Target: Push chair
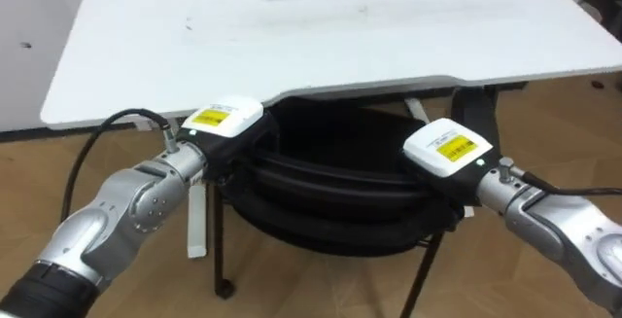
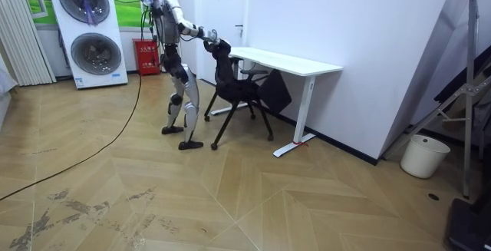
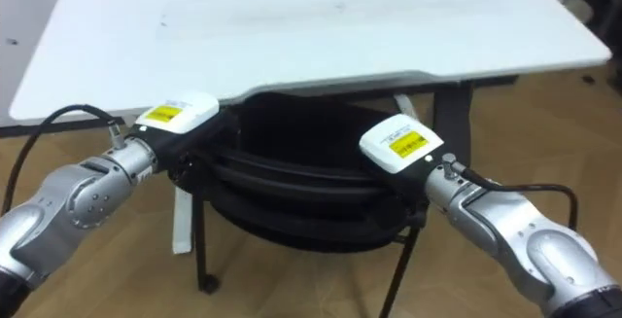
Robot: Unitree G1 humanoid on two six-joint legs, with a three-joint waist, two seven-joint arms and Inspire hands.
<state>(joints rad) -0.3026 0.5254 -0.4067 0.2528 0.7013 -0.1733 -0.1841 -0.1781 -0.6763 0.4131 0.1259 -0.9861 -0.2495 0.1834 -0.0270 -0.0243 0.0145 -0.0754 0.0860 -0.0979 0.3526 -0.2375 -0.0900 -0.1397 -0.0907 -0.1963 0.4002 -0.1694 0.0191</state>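
Chair stands at the near edge of the desk, seat partly under it, with the robot behind the backrest. The left hand and right hand sit on the backrest's top, near its two ends. Their fingers are hidden, so I cannot tell their grip. An uneven push could twist the chair against the desk — or tip it.

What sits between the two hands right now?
The curved backrest top of the black chair spans the gap from left hand to right hand, just below the near edge of the white desk. Both eye views show it.
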